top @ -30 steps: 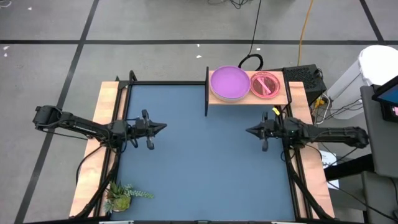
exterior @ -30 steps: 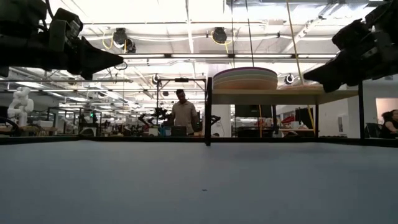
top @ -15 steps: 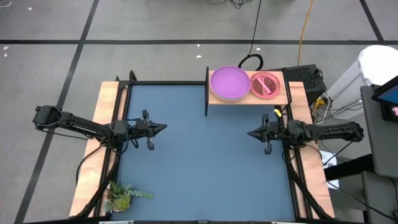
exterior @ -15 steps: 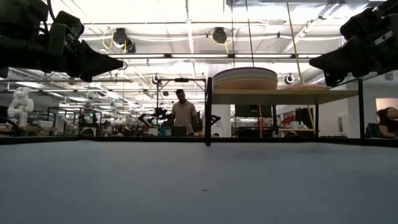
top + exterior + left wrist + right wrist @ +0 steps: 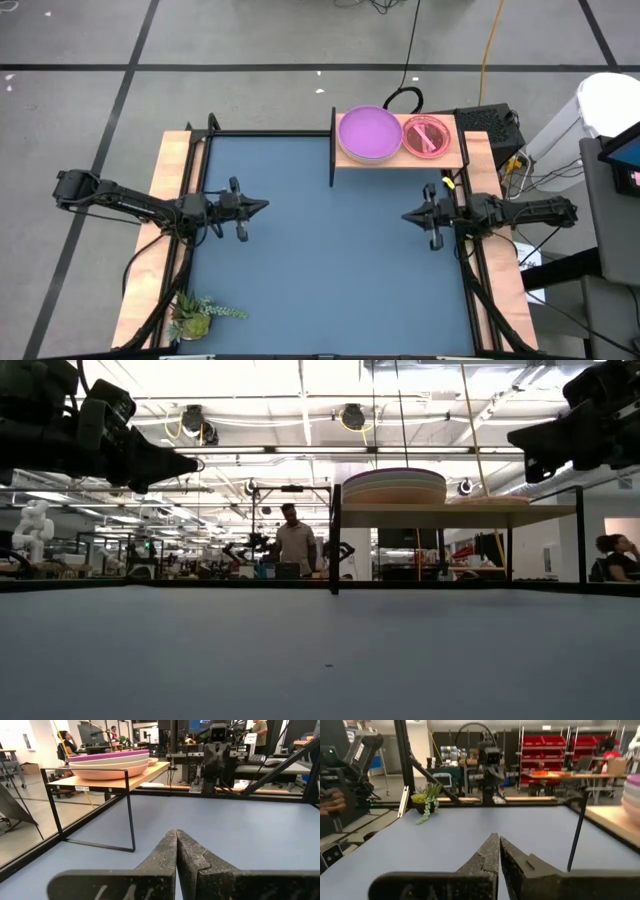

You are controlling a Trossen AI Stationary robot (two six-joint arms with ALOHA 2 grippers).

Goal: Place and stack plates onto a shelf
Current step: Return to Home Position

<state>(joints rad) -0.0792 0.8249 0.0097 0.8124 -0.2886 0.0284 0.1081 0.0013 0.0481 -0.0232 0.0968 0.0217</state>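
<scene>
**Closing stage of the task.** Nearest, at the near left corner of the tabletop [image 5: 330,280], lies a small plant [image 5: 195,315], no part of the task.

Midway across, the two arms face one another. The left gripper [image 5: 262,205] hangs by the left edge and the right gripper [image 5: 405,216] by the right edge, both raised off the surface and well apart. The left fingers [image 5: 165,855] are pressed together on nothing, and the right fingers [image 5: 482,857] are likewise clenched and empty.

Beyond, at the far edge toward the right corner, stands the shelf [image 5: 452,158], its black upright [image 5: 332,145] at the left end. It carries a stack of larger plates [image 5: 394,487], the purple plate [image 5: 368,133] uppermost. Just beside the stack, at the right end, is the small pink plate [image 5: 428,136]; what lies beneath it we cannot tell. Farther off, a person [image 5: 294,543] stands in the room.

We judge the stacking complete and the step in hand to be the retreat to rest. The next move calls only for drawing each arm back toward its own edge, the right arm keeping clear of the shelf.
</scene>
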